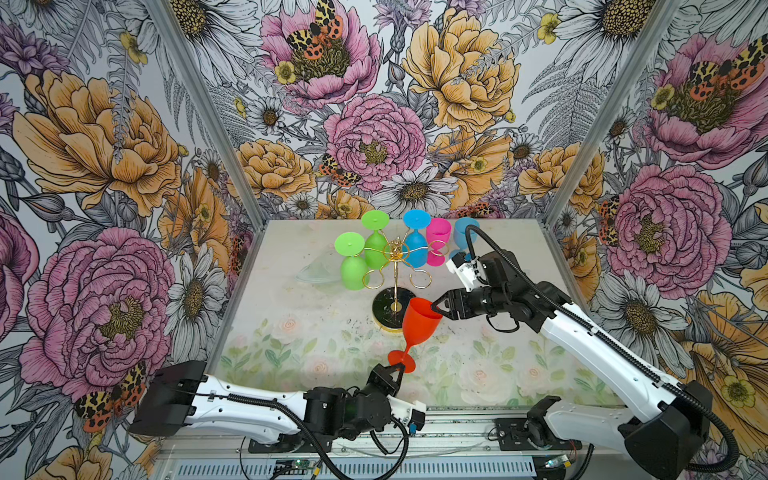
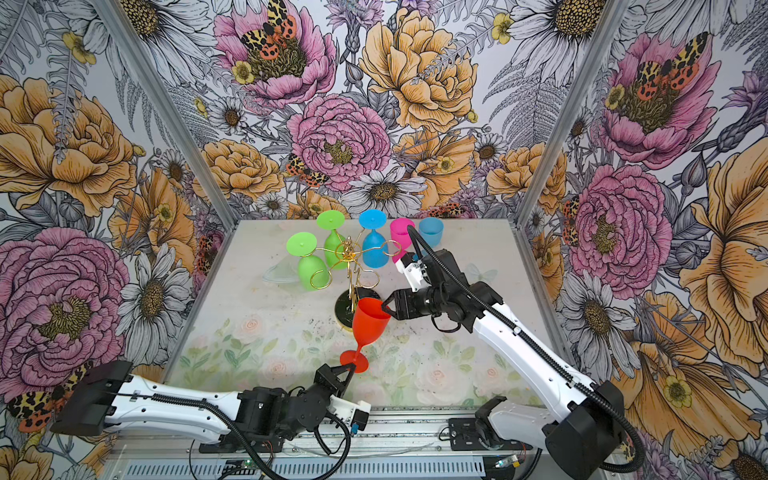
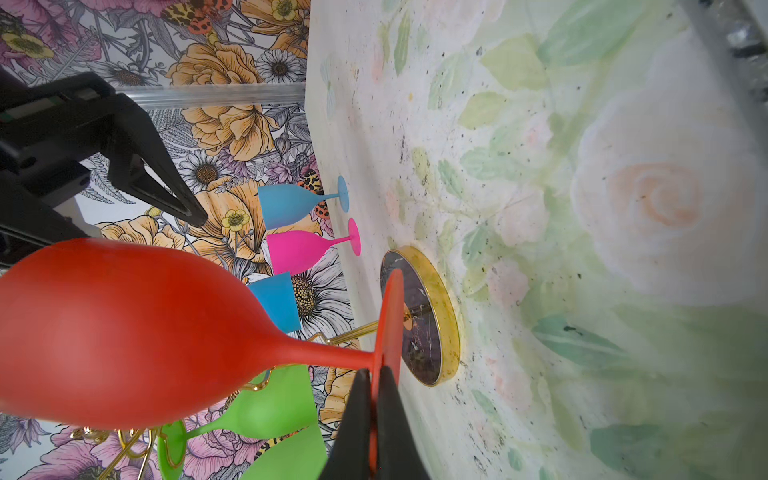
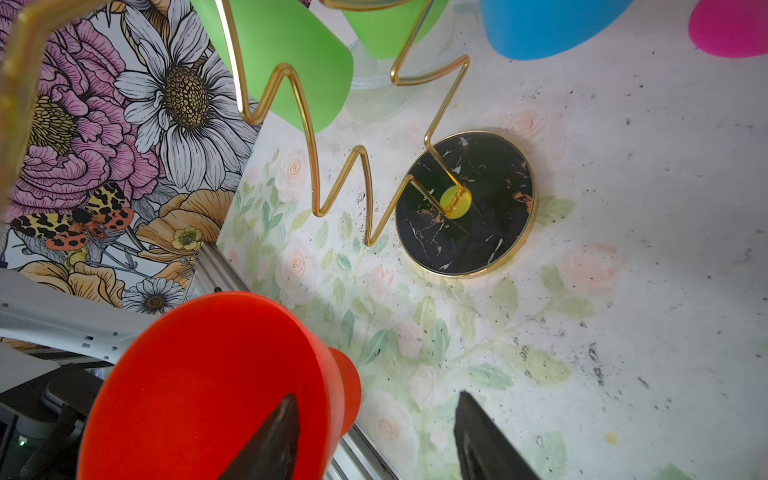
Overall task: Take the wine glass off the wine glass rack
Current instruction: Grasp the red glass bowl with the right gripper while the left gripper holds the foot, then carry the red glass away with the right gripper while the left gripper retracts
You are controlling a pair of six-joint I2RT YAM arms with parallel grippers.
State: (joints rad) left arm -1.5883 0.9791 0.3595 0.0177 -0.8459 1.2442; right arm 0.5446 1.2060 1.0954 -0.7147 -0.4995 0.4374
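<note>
Your left end effector (image 1: 398,369) is clamped on the edge of the foot of the red glass (image 1: 419,326). Nothing but that thin red disc shows between its fingers (image 3: 357,419). The glass is off the rack (image 1: 384,305) and clear of every hook. It hangs tilted at 5 o'clock from the rack's black base, foot low toward 7 o'clock and mouth up toward 1 o'clock. The foot does not touch the surface (image 1: 291,332). Your right end effector (image 1: 436,308) comes in from 3 o'clock and straddles the rim of the mouth with its jaws partly spread. One finger (image 4: 272,436) sits inside the bowl and its partner stands well outside the wall, so it grips nothing. On the rack, two green glasses (image 1: 354,272) hang upside down at 9 and 11 o'clock of the pole, and a blue glass (image 1: 415,251) hangs at 1 o'clock. A pink glass (image 1: 437,235) and a pale blue glass (image 1: 465,232) stand upright on the surface at 2 o'clock of the rack, near the back edge.
</note>
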